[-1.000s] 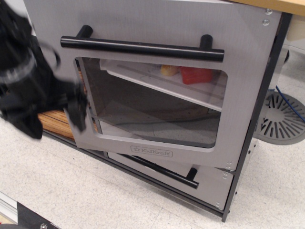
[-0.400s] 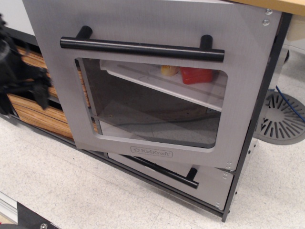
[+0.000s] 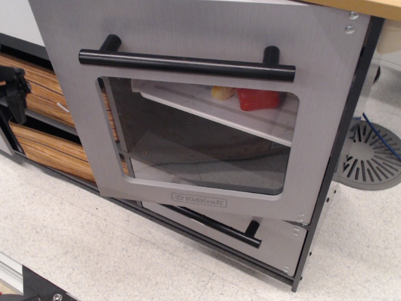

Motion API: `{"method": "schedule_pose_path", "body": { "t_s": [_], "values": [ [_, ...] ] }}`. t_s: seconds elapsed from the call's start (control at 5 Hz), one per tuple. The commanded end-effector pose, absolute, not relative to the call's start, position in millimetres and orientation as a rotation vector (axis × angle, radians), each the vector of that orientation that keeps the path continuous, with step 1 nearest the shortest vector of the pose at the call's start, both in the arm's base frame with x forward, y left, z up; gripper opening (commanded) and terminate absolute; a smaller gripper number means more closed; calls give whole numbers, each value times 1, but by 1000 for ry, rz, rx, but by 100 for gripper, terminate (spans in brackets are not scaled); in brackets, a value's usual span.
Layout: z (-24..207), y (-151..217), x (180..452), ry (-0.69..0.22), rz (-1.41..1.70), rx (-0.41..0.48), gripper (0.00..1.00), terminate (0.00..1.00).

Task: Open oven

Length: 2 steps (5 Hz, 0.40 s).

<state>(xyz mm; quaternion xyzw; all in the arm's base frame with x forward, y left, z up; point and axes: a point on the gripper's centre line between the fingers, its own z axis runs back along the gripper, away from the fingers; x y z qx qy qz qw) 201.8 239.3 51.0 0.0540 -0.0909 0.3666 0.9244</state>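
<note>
The oven [image 3: 207, 113] fills the middle of the view, its grey door swung partly out from the cabinet, above the smaller drawer [image 3: 250, 235] at floor level. That door looks like a light, stiff panel on a hinge, so it should swing easily; the long black bar handle [image 3: 187, 64] across the top is the obvious place to hook or pinch. The gripper [image 3: 11, 94] sits dark at the far left edge, well clear, and I cannot tell how its fingers stand.
</note>
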Motion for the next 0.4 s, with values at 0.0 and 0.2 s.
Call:
{"method": "schedule_pose_path", "body": {
  "t_s": [0.0,0.2],
  "values": [
    [81,274,233,-253,967,111,100,0],
    [90,267,256,-285,1047,93,100,0]
  ]
}}
